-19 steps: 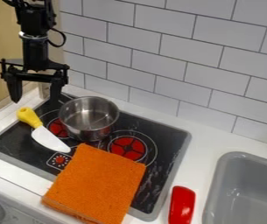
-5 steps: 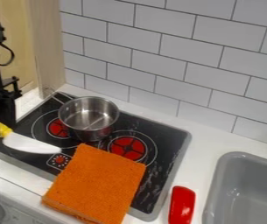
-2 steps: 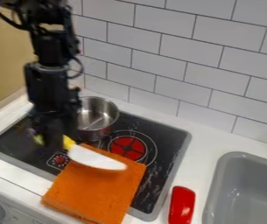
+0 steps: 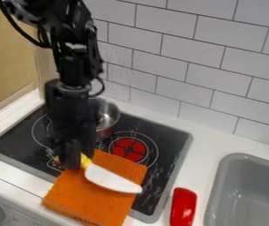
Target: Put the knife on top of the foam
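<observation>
Compared with the last frame, the knife (image 4: 110, 180) and the pincer (image 4: 72, 162) sit lower and farther right in the camera view, and the blade slants more steeply toward the lower right. Foam, pot and red object lie just as they did.

My pincer is closed on the knife's yellow handle, some of which pokes out on either side of the black fingers. I see the white blade over the orange foam (image 4: 83, 194), its tip reaching about to the right edge of the block (whether blade and foam actually touch, I can't tell from where I sit). The foam overlaps the near part of the black stove top (image 4: 173, 148) and runs onto the white table (image 4: 207, 145) at the front.

Behind the arm (image 4: 72, 106), I have a metal pot (image 4: 109, 117), partly hidden, on the stove top. A red object (image 4: 183, 206) rests on the table between the stove top and the gray sink (image 4: 248, 194). White tiles (image 4: 189, 66) cover the wall at the back.
</observation>
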